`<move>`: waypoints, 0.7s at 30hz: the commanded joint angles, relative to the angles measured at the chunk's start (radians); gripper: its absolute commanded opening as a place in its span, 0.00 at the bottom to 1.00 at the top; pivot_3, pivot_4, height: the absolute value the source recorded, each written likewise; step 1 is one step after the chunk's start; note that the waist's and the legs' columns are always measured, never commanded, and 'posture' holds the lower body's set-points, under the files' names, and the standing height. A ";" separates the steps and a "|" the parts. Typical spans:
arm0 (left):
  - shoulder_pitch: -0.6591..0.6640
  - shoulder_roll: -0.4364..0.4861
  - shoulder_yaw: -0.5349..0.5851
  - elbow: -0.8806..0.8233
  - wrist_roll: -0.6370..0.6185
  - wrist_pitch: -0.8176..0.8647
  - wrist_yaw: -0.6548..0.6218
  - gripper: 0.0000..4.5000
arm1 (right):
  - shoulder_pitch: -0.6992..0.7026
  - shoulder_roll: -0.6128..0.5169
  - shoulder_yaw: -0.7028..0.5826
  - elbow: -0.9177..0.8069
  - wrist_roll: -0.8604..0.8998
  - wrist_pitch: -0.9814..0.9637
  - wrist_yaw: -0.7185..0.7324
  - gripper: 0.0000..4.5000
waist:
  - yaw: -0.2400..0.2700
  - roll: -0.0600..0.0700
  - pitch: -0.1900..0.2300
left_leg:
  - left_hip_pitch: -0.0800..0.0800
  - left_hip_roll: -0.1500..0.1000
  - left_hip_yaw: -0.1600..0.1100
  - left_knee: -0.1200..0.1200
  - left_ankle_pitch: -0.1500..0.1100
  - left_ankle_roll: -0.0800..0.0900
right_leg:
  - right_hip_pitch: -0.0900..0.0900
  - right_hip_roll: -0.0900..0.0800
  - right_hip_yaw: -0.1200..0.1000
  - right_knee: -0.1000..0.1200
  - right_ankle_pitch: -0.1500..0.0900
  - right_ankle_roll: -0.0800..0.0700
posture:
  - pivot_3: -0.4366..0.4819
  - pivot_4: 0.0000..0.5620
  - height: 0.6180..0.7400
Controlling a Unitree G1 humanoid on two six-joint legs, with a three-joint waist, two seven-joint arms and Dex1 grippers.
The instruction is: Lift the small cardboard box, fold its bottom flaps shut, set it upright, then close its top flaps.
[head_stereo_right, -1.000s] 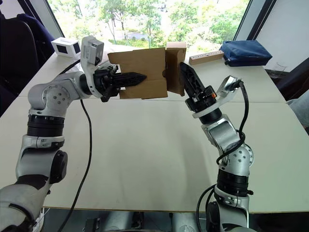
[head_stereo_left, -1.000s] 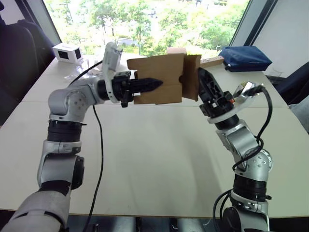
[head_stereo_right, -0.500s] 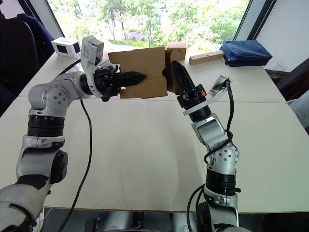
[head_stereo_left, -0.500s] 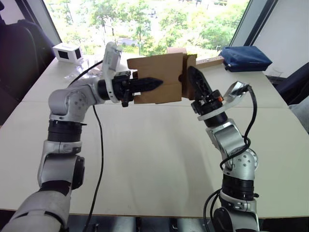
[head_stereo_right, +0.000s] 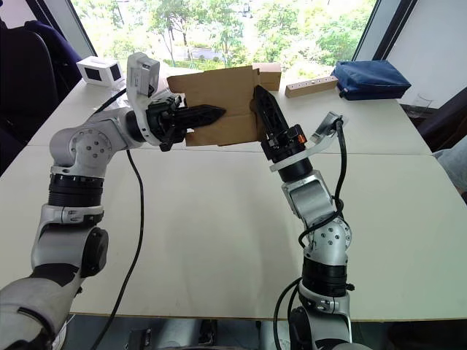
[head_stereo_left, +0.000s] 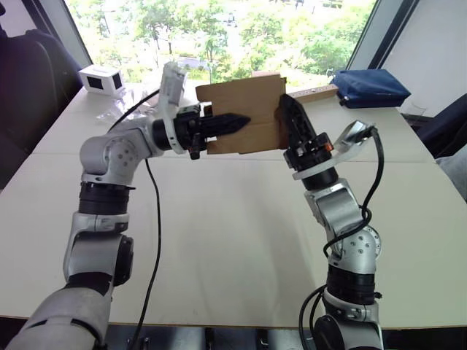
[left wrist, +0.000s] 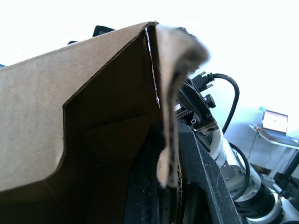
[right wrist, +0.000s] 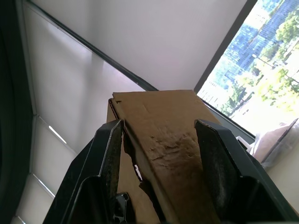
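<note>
Plain brown corrugated cardboard box [head_stereo_left: 244,113], likely light and crushable, held aloft: left gripper [head_stereo_left: 232,123] pinches its wall; right gripper [right wrist: 159,140], fingers spread, straddles the end flap.

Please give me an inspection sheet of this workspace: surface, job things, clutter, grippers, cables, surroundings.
Surface: white table, bare in front.
Job's things: small cardboard box held in the air above the table.
Clutter: white box, blue bag, wooden strip and another cardboard box, all at the far edge.
Grippers: left gripper shut on the box's side; right gripper open, fingers either side of the box's end.
Cables: black cable along the left arm, another looping at the right wrist.
Surroundings: window with trees.
</note>
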 commanded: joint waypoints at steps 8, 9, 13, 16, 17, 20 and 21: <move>-0.020 -0.027 0.025 -0.013 -0.014 -0.017 0.035 0.00 | -0.031 0.086 0.087 -0.043 -0.035 -0.021 0.001 0.57 | 0.000 0.000 0.000 | 0.000 0.000 0.000 0.000 0.000 0.000 | 0.000 0.000 0.000 0.000 0.000 0.000 | 0.48 0.27 1.00; -0.021 -0.028 0.026 -0.009 -0.011 -0.021 0.039 0.00 | -0.030 0.092 0.095 -0.042 -0.041 -0.020 0.003 0.57 | -0.001 0.000 0.000 | 0.000 0.000 0.000 0.000 0.000 0.000 | 0.000 0.000 0.000 0.000 0.000 0.000 | 0.48 0.27 1.00; -0.031 -0.029 0.033 0.008 0.000 -0.030 0.042 0.00 | -0.028 0.100 0.119 -0.039 -0.069 -0.013 0.017 0.57 | 0.000 0.000 0.000 | 0.000 0.000 0.000 0.000 0.000 0.000 | 0.000 0.000 0.000 0.000 0.000 0.000 | 0.48 0.27 1.00; -0.033 -0.026 0.035 0.011 0.001 -0.029 0.040 0.00 | -0.021 0.082 0.121 -0.047 -0.081 -0.002 0.026 0.57 | 0.000 0.000 0.000 | 0.000 0.000 0.000 0.000 0.000 -0.001 | 0.000 0.000 0.000 0.000 0.000 0.000 | 0.48 0.27 1.00; -0.033 -0.024 0.036 0.010 0.001 -0.028 0.038 0.00 | -0.014 0.067 0.118 -0.053 -0.084 0.005 0.030 0.57 | 0.000 0.000 0.000 | 0.000 0.000 0.000 0.000 0.001 -0.001 | 0.000 0.000 0.000 0.000 0.000 0.000 | 0.48 0.27 1.00; -0.033 -0.015 0.040 0.011 -0.001 -0.024 0.032 0.00 | 0.007 0.013 0.088 -0.076 -0.060 0.028 0.039 0.57 | 0.000 0.000 0.000 | -0.001 0.000 0.000 0.000 0.001 -0.001 | 0.000 0.000 0.000 0.000 0.000 0.000 | 0.48 0.27 1.00; -0.034 -0.011 0.042 0.012 -0.001 -0.023 0.029 0.00 | 0.015 -0.006 0.074 -0.084 -0.050 0.035 0.041 0.57 | 0.000 0.000 0.000 | -0.001 0.000 0.000 0.000 0.001 -0.001 | 0.000 0.000 0.000 0.000 0.000 0.000 | 0.48 0.27 1.00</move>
